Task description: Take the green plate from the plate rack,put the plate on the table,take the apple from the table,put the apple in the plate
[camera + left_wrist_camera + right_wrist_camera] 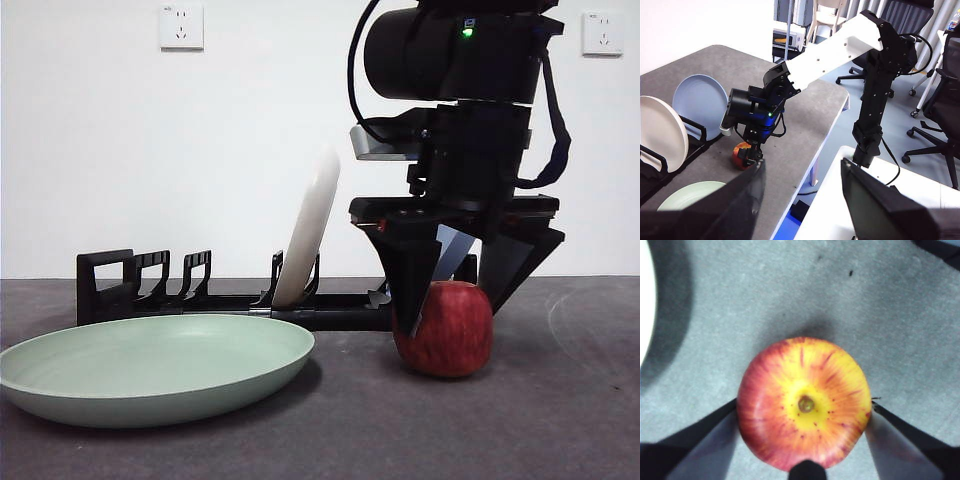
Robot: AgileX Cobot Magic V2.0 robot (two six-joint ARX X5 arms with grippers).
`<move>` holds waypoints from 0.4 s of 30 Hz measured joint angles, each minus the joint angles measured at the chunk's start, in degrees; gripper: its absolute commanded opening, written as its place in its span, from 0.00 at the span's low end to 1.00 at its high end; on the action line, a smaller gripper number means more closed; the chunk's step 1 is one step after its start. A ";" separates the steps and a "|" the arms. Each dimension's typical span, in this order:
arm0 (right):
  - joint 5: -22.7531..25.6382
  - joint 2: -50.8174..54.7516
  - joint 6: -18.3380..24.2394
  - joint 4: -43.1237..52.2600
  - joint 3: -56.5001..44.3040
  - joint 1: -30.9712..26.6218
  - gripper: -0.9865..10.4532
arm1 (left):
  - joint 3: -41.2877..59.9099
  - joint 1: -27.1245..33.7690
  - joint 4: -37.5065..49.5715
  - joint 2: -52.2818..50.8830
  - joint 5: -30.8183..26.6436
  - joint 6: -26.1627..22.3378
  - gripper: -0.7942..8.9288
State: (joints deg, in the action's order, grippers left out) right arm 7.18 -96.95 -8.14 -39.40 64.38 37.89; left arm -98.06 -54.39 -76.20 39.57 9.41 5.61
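The grey worktop [560, 420] carries the green plate [155, 368] lying flat before the rack [200, 290], the apple [445, 328] just beside it. My right pincer [455, 300] straddles the apple, jaws at its sides. My left pincer [802, 200] hangs spread, well apart.

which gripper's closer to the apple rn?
Right. The right gripper straddles the apple from above, a jaw on each side, apple on the table. The left gripper is held well back, off the table's edge.
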 measured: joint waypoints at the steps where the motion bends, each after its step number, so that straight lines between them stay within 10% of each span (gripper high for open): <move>1: 0.09 0.00 0.00 -0.04 0.02 0.00 0.08 | 0.00 0.00 0.00 0.00 0.00 0.02 0.34; 12: -7.19 0.83 1.53 -14.21 15.15 -0.13 0.08 | 0.00 0.00 0.00 0.11 0.00 0.02 0.34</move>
State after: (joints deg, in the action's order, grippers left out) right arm -0.01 -96.12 -6.61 -53.60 79.53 37.76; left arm -98.06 -54.39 -76.20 39.68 9.41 5.63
